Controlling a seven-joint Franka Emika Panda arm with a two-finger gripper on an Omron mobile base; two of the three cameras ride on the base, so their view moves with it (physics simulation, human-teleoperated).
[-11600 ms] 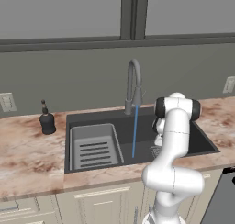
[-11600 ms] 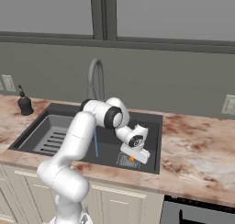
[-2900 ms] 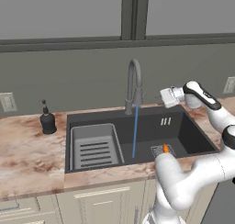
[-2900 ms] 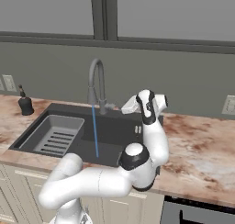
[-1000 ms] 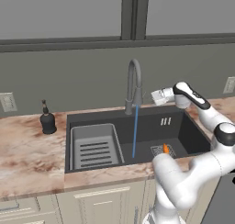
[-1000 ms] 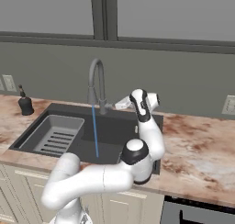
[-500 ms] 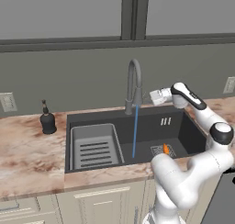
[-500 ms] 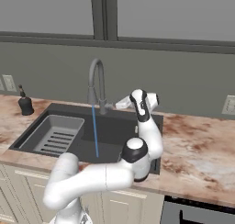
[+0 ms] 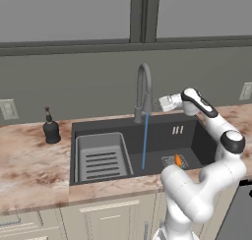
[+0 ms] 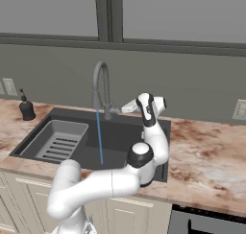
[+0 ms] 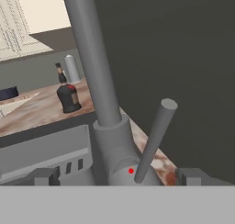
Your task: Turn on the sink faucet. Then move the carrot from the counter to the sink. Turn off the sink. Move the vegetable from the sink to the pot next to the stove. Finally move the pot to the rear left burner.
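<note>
Since a second ago the gripper [image 9: 164, 103] has crept slightly closer to the faucet [image 9: 143, 91], coming in from its 3 o'clock side with jaws spread wide and nothing between them. The arm arches up from the counter edge, forearm reaching back over the sink [image 9: 197, 140], hand held level. In the hand view the lever [image 11: 154, 140] stands tilted between the fingertips [image 11: 42, 176]. Water [image 9: 145, 140] runs. The carrot [image 9: 178, 160] lies on the basin floor, at 5 o'clock from the spout.
</note>
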